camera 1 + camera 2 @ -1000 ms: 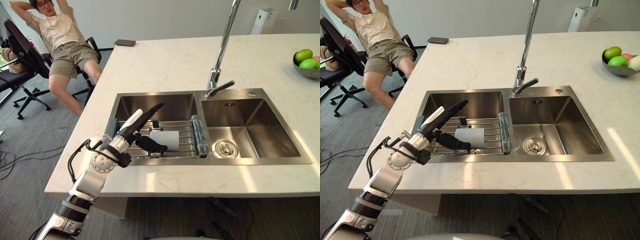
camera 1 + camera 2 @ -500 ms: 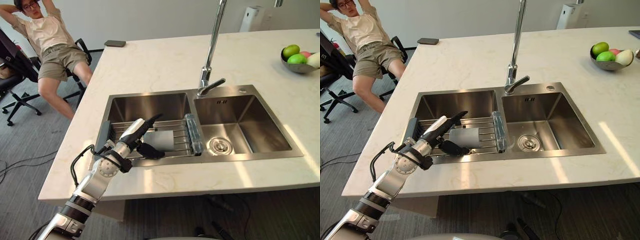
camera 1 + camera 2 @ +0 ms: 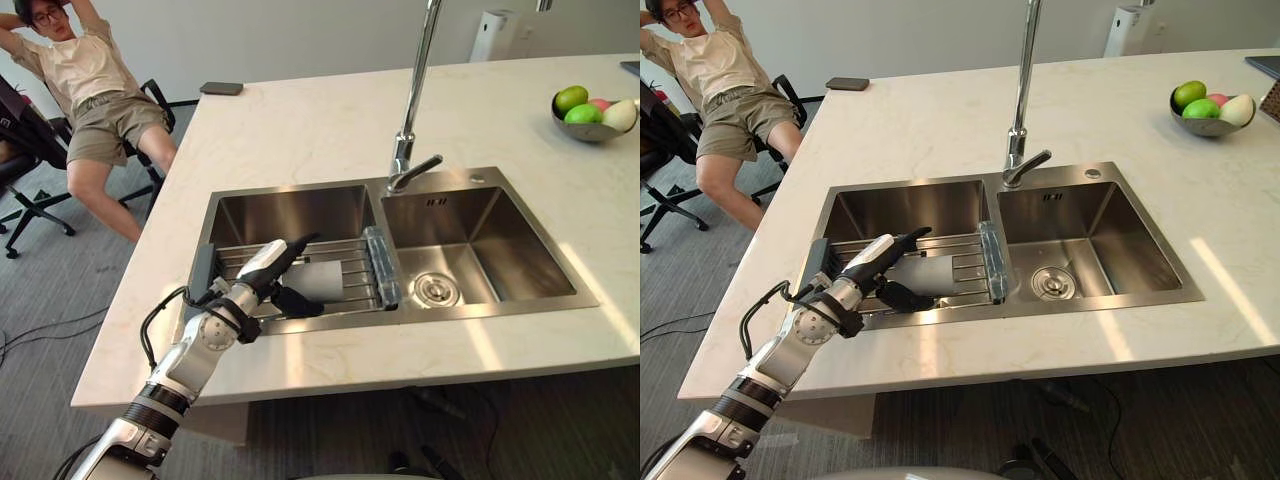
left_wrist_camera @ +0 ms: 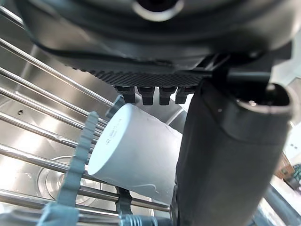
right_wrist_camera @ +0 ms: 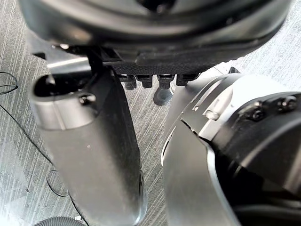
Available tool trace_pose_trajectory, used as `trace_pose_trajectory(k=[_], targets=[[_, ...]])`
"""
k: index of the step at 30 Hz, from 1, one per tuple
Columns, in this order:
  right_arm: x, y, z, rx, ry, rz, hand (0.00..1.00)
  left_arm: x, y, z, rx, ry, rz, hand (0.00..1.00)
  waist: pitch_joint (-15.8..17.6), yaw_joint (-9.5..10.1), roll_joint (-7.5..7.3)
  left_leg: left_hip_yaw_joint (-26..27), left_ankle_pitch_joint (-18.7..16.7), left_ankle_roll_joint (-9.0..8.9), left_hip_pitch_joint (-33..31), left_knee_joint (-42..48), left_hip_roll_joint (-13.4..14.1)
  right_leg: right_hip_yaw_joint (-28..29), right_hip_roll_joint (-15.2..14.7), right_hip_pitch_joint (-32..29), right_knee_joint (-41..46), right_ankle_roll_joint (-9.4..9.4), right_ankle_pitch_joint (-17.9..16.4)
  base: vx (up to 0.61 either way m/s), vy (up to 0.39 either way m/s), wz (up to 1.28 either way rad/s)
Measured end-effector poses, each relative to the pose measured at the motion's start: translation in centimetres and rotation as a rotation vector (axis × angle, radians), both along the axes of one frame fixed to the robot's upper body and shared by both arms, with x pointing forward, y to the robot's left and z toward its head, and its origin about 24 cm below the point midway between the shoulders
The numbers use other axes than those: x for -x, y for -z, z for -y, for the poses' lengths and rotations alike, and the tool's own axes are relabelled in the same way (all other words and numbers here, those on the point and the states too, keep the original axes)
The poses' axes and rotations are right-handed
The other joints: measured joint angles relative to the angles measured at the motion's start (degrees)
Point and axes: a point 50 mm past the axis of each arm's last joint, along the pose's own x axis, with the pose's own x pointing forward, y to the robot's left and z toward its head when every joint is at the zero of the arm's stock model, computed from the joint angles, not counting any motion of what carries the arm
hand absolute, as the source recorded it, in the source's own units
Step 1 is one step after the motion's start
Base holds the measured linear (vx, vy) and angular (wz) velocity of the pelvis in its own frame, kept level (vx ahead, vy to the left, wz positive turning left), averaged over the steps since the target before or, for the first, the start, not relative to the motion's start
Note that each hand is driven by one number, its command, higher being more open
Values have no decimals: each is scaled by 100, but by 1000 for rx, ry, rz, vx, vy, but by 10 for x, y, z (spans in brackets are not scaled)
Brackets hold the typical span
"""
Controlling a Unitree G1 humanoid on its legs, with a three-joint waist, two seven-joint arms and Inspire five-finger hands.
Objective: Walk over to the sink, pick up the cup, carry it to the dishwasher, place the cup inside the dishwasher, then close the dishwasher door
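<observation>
Left of centre in the frame, our left hand (image 3: 260, 273) hovered spread over the cup (image 3: 325, 281), lying sideways on the sink rack (image 3: 357, 274), not yet clamped. It looked light, rigid, smooth (likely slippery); we'd wrap its mid-wall. Right hand (image 5: 89, 150) hung relaxed.

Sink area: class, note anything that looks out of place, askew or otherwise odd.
The cup lies on its side on the wire rack over the sink's left basin, not upright. Nothing looks spilled or damaged.
</observation>
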Motion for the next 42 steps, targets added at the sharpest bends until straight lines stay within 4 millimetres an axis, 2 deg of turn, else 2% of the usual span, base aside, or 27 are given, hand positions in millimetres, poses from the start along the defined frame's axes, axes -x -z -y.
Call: trace_pose_trajectory(k=[10, 17, 18, 30, 34, 42], targets=[[-1, -1, 3, 9, -2, 0, 100, -10, -3, 2, -98, 75, -69, 100, 23, -69, 71, 30, -4, -5, 9, -4, 9, 14, 11, -11, -1, -1, 5, -3, -2, 0], [-1, -2, 6, 12, 3, -10, 100, -18, -6, -4, -156, 85, -135, 100, 54, -166, 174, 94, -20, -28, 46, -6, 34, 89, 40, -24, -2, -4, 9, -1, -1, -5], [-1, -2, 6, 11, 4, -10, 100, -18, -6, -4, -164, 89, -136, 0, 57, -168, 180, 110, -23, -31, 53, -6, 39, 100, 45, -24, -2, -4, 9, -15, -12, -10], [-3, -2, 6, 9, 15, 7, 100, -29, -10, -6, -318, 53, -62, 0, 80, -291, 210, 152, -43, -59, 61, -6, 77, 91, 86, -50, -2, -5, 9, -17, -14, -2], [-1, -2, 6, 11, -5, -2, 100, -30, -1, -7, -309, 16, -68, 0, 94, -316, 205, 148, -44, -59, 77, -6, 77, 72, 84, -34, -2, -5, 9, -32, -20, 1], [2, -1, -3, 28, -69, -19, 100, -20, 14, 8, -252, -20, 35, 0, 132, -332, 188, 123, -45, -62, 75, -2, 84, 16, 84, -17, -3, -17, -3, -19, -9, 2]])
